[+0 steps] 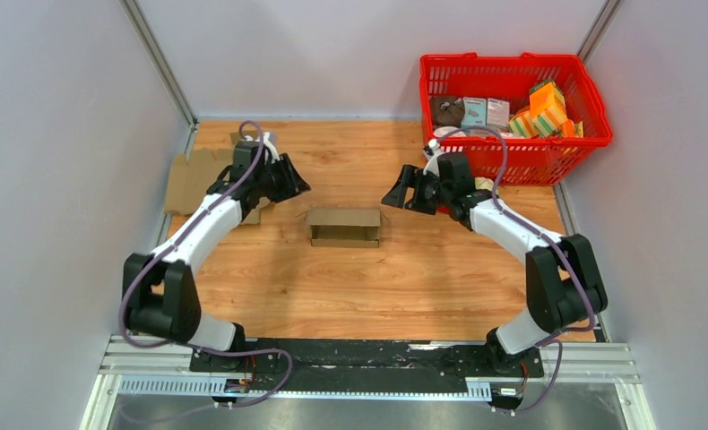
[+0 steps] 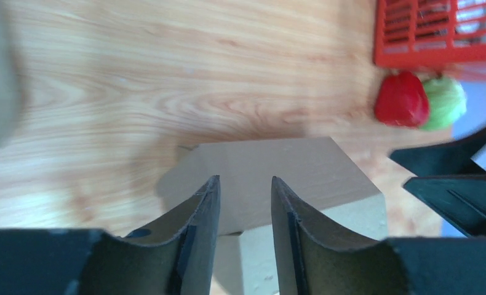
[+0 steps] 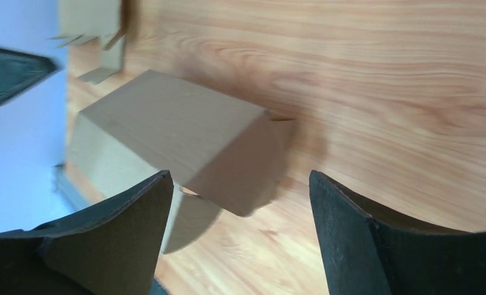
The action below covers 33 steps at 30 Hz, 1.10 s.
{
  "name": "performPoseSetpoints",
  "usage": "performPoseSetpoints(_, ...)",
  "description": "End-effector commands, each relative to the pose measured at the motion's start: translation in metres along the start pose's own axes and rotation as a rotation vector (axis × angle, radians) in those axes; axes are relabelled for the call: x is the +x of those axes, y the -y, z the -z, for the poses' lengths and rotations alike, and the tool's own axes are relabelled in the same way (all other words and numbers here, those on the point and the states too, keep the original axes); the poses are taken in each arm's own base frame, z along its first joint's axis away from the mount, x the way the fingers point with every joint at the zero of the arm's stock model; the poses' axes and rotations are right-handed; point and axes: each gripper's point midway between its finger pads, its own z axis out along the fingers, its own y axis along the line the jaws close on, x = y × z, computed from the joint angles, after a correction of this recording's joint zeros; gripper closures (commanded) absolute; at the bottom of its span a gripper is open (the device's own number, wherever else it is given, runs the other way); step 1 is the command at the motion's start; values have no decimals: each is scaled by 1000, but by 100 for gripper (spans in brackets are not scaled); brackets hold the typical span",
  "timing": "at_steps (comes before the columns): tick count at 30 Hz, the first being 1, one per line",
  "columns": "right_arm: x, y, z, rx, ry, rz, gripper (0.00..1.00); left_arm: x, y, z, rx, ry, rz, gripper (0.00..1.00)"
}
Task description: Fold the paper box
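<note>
A small brown paper box (image 1: 344,226) lies on the wooden table between the two arms, closed on top with its front side open. It shows in the left wrist view (image 2: 277,175) and the right wrist view (image 3: 179,138). My left gripper (image 1: 298,184) hovers left of the box, jaws a little apart and empty (image 2: 245,184). My right gripper (image 1: 395,197) hovers right of the box, jaws wide open and empty (image 3: 240,184). Neither touches the box.
A flat cardboard sheet (image 1: 194,179) lies at the far left under the left arm. A red basket (image 1: 512,112) with packets stands at the back right. A red bell pepper and a green cabbage (image 2: 419,101) lie by the basket.
</note>
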Motion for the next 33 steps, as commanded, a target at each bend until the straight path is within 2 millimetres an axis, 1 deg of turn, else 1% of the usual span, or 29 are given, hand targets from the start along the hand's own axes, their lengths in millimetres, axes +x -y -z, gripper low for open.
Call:
performPoseSetpoints(1, -19, 45, 40, 310, 100, 189, 17, -19, -48, 51, -300, 183, -117, 59)
performPoseSetpoints(2, -15, 57, 47, 384, 112, 191, 18, -17, -57, 57, -344, 198, -115, 60)
performPoseSetpoints(3, -9, 66, 51, 426, 100, 198, 19, -9, -61, 62, -347, 201, -118, 60)
performPoseSetpoints(4, -4, 70, 52, 446, 95, 218, 20, -3, -62, 62, -339, 197, -119, 62)
performPoseSetpoints(5, 3, 78, 54, 511, 92, 275, 21, 2, -63, 62, -333, 192, -120, 62)
performPoseSetpoints(6, 7, 78, 53, 526, 84, 313, 22, 12, -69, 64, -347, 186, -121, 63)
performPoseSetpoints(7, 12, 78, 51, 539, 68, 360, 23, 16, -73, 66, -364, 182, -132, 63)
performPoseSetpoints(8, 16, 75, 49, 580, 61, 455, 25, 22, -80, 69, -397, 171, -140, 63)
performPoseSetpoints(9, 22, 75, 43, 584, 35, 509, 26, 25, -87, 73, -435, 180, -154, 62)
performPoseSetpoints(11, 33, 67, 33, 555, 11, 573, 28, 31, -92, 76, -461, 153, -209, 58)
performPoseSetpoints(13, 41, 61, 21, 496, 7, 626, 28, 40, -90, 73, -461, 112, -247, 52)
performPoseSetpoints(14, 47, 52, 15, 451, 6, 646, 28, 43, -90, 73, -464, 90, -252, 52)
performPoseSetpoints(15, 39, 41, 9, 408, 53, 667, 27, 48, -91, 69, -466, 64, -256, 52)
performPoseSetpoints(16, 43, 40, 7, 390, 64, 674, 27, 51, -90, 67, -459, 52, -254, 52)
performPoseSetpoints(17, 42, 36, 5, 368, 82, 679, 26, 52, -88, 63, -442, 50, -252, 52)
performPoseSetpoints(18, 28, 22, -1, 320, 157, 693, 26, 56, -82, 59, -395, 30, -255, 52)
performPoseSetpoints(19, 26, 21, -2, 312, 169, 715, 26, 58, -78, 56, -366, 22, -258, 53)
performPoseSetpoints(21, 14, 18, -4, 329, 210, 729, 26, 57, -65, 48, -281, 36, -272, 55)
performPoseSetpoints(22, 11, 18, -5, 336, 217, 735, 25, 56, -63, 47, -265, 41, -289, 55)
performPoseSetpoints(23, 3, 15, -4, 351, 241, 733, 25, 54, -60, 46, -251, 51, -305, 55)
performPoseSetpoints(25, 0, 9, -5, 336, 241, 736, 24, 52, -58, 48, -240, 60, -337, 54)
performPoseSetpoints(26, -3, -1, -6, 303, 241, 729, 23, 51, -56, 47, -225, 69, -347, 54)
performPoseSetpoints(27, -1, -4, -7, 286, 230, 719, 23, 51, -51, 47, -191, 70, -358, 54)
performPoseSetpoints(29, -5, -17, -8, 244, 242, 677, 23, 51, -48, 47, -173, 86, -361, 52)
performPoseSetpoints(30, -5, -19, -10, 241, 242, 653, 22, 48, -45, 49, -165, 104, -360, 50)
performPoseSetpoints(31, -9, -19, -11, 253, 244, 633, 22, 47, -44, 49, -162, 114, -353, 43)
performPoseSetpoints(32, -14, -18, -12, 271, 246, 611, 22, 43, -42, 49, -158, 131, -353, 38)
performPoseSetpoints(33, -23, -24, -12, 279, 247, 573, 22, 40, -45, 49, -176, 139, -349, 35)
